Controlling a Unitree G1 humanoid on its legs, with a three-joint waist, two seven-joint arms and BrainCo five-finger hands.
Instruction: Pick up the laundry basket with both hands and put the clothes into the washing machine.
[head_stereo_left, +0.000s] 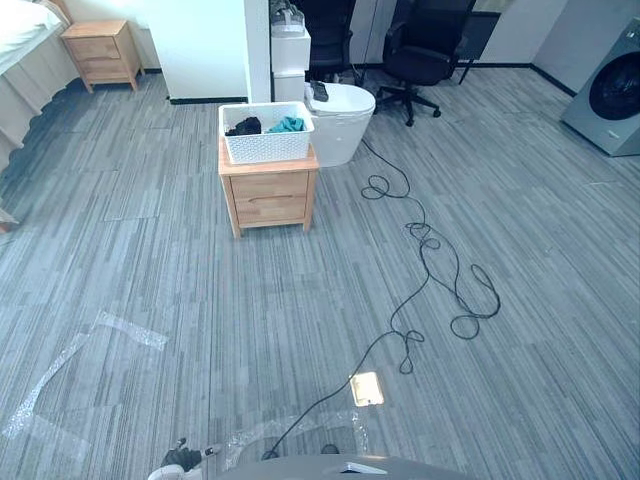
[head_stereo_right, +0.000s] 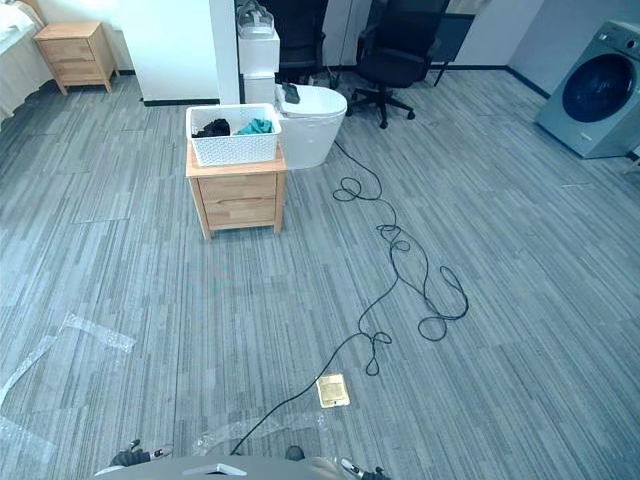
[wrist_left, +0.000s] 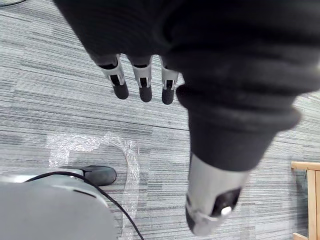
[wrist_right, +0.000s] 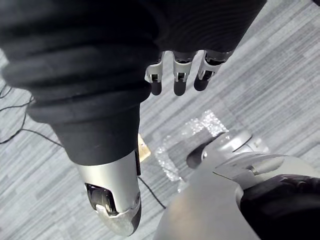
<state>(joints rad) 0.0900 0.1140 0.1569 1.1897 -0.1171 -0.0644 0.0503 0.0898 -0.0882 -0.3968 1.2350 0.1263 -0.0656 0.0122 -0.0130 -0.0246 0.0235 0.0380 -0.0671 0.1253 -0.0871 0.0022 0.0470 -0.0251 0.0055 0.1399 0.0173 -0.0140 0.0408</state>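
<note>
Down low, the left hand (wrist_left: 143, 80) hangs above the grey striped floor (head_stereo_left: 200, 300), fingers straight and relaxed, nothing in them. The right hand (wrist_right: 180, 75) is the same, fingers loose and empty. Further out stands a small light-wood table with a drawer (head_stereo_left: 268, 195). The white perforated plastic laundry basket (head_stereo_left: 265, 147) sits on it, covering most of the top, with black and teal clothes (head_stereo_left: 288, 125) inside. Well apart, far right: the grey front-loading washing machine (head_stereo_left: 612, 95).

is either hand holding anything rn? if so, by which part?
Nothing is held. The left hand and right hand hang open over the floor. The laundry basket sits untouched on the wooden nightstand, far ahead.
</note>
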